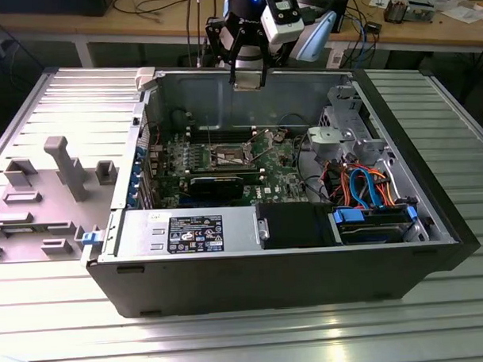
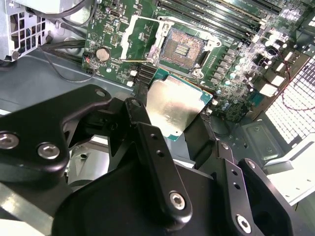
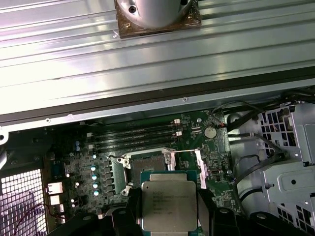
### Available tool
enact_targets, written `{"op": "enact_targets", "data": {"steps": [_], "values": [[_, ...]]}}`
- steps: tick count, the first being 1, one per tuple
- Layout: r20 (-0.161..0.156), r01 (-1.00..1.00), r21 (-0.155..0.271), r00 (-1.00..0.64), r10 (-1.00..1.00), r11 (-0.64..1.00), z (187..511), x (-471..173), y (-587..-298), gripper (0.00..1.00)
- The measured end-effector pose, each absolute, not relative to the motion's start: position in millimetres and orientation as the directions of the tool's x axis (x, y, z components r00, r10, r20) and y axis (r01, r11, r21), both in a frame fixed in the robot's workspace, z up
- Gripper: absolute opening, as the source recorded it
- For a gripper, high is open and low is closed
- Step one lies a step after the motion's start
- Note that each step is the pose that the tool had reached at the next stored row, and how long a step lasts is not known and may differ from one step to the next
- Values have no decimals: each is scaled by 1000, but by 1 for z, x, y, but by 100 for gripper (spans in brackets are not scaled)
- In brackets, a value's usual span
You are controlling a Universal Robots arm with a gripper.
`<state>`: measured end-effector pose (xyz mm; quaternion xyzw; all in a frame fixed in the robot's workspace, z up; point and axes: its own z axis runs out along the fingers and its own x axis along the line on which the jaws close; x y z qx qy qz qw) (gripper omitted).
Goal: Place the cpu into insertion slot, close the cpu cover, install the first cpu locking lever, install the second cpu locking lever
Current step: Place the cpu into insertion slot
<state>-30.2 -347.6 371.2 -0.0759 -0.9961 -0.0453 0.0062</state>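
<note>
My gripper (image 1: 248, 76) hangs above the open computer case (image 1: 284, 271), near its back wall, shut on the cpu (image 1: 248, 80). In both wrist views the cpu (image 2: 173, 104) (image 3: 168, 204) is a flat silver-topped square clamped between the black fingers (image 2: 147, 142), well above the green board. The insertion slot (image 2: 183, 49) (image 3: 147, 163) (image 1: 229, 156) lies bare below it, its dark pin field showing. The cpu cover (image 2: 132, 35) (image 3: 201, 167) stands swung open at one side of the slot. A thin locking lever (image 3: 189, 150) sticks out beside it.
Memory slots (image 3: 133, 135) run alongside the socket. A black card (image 1: 218, 184) lies in front of it in the exterior view. A drive cage (image 1: 347, 134) with orange and blue cables (image 1: 365, 188) fills the case's right side. A grey fixture plate (image 1: 47, 196) sits to the left on the slatted table.
</note>
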Motion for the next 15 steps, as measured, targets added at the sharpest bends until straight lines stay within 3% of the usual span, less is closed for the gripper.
{"op": "enact_targets", "data": {"steps": [15], "values": [[19, 248, 89, -969, 248, 965, 371, -30, -348, 54]]}}
